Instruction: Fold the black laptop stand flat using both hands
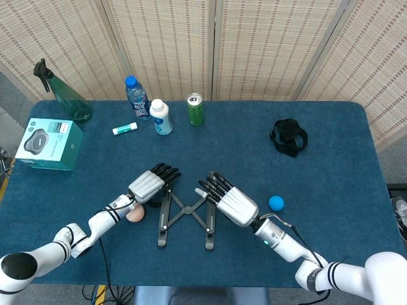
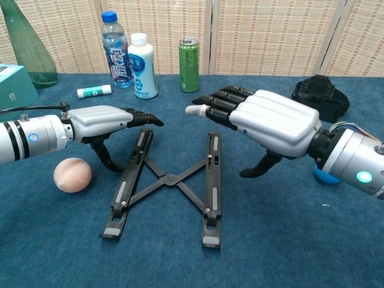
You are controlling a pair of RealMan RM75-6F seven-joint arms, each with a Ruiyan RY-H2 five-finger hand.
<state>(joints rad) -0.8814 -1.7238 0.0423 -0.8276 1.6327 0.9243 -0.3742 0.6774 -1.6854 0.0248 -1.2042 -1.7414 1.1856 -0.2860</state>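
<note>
Two robot hands flank an opened laptop stand at mid-table.

The left hand (image 2: 102, 119), fingers apart and empty, hovers beside the laptop stand (image 2: 169, 179)'s left rail; the right hand (image 2: 264, 118), equally empty, hangs above the right rail, rails running front-to-back.

Two bottles (image 1: 137, 97) (image 1: 161, 117) (plus spray bottle (image 1: 62, 94)), two balls (image 1: 134, 213) (image 1: 275, 203), one can (image 1: 195, 108).

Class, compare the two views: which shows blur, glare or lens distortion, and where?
Head view: even light, sharp, no glare. Chest view: the right hand looms large close to the lens, a soft sheen on its shell; the stand is crisp, with faint shadows.
</note>
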